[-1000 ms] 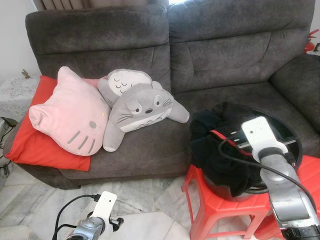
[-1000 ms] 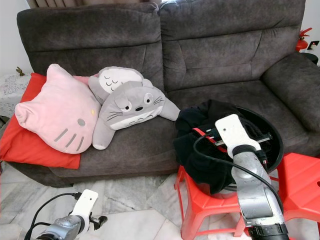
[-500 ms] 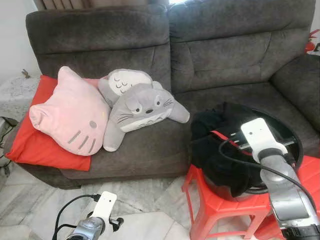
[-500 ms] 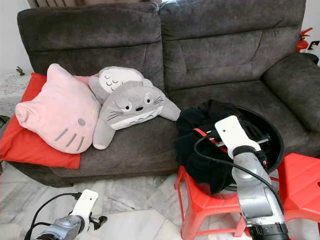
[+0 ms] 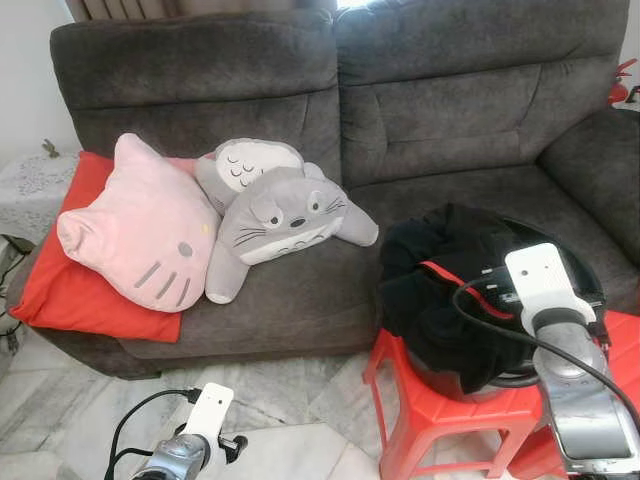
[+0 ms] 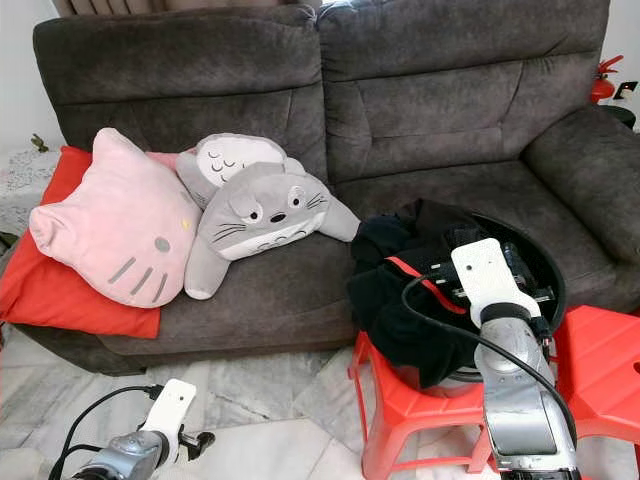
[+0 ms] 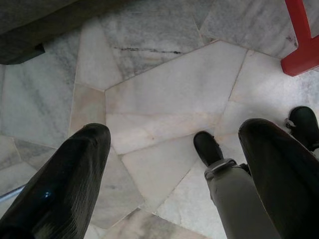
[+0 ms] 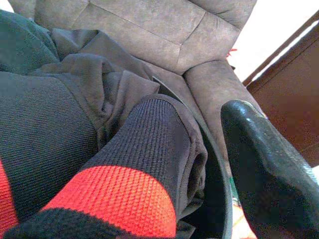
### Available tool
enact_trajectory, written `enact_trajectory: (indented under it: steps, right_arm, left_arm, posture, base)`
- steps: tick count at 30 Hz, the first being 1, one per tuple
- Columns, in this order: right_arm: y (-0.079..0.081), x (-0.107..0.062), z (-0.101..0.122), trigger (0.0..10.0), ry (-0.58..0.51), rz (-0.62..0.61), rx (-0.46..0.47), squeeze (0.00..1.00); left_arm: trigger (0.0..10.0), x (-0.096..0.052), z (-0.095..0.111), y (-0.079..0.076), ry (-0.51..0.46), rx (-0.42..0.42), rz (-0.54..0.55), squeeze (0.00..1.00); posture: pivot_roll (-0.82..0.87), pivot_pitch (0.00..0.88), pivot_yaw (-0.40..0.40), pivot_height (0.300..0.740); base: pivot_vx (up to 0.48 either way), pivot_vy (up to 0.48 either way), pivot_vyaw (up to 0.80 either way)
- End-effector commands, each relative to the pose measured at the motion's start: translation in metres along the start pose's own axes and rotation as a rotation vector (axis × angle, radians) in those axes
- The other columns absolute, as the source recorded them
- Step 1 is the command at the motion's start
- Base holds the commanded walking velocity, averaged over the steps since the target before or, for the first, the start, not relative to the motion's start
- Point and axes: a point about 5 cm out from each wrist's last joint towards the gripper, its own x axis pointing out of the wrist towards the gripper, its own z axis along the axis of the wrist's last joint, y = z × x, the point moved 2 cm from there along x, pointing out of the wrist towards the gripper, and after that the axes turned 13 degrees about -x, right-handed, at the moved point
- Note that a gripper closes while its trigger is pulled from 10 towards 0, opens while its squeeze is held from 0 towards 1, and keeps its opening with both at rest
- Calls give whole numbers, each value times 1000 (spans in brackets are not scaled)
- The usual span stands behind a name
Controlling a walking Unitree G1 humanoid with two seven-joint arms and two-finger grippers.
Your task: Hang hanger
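Right arm slides further right over the basin

Sofa behind, plush toys on it; clothes heap in the basin on the red stool. Right gripper among the clothes, closure unclear. Left gripper hangs spread above floor. Hanger can't be made out.

**Sofa, cushions and a tub of dark clothes**

A dark grey sofa spans the back; on its left seat a red cushion lies under a pink cat-face pillow; two grey plush toys lean just beside it; a black tub heaped with black clothing sits on a red stool; pale marble floor below.
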Motion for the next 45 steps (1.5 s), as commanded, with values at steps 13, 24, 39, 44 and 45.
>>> enact_trajectory:
  steps: [13,24,39,44,45]
  right_arm:
    - [12,-17,-1,10000,19,33,30,1000]
    - [-3,-23,-6,10000,46,-76,36,1000]
    - [15,-28,-28,10000,185,-46,59,0]
    - [17,-28,-32,10000,212,-59,67,0]
    - [17,-28,-32,10000,212,-59,67,0]
  left_arm:
    - [10000,-1,-4,6,22,10,8,0]
    - [10000,-1,-5,5,23,13,3,0]
    - [10000,-1,-4,4,25,19,-2,0]
    - [10000,-1,-4,4,25,19,-2,0]
    - [10000,-1,-4,4,25,19,-2,0]
  posture:
    - [-244,0,82,740]
    - [-247,0,81,740]
    - [-246,0,79,740]
    - [-246,0,79,740]
    - [-246,0,79,740]
  base:
    - [0,0,0]
    - [0,0,0]
    - [0,0,0]
    - [0,0,0]
    - [0,0,0]
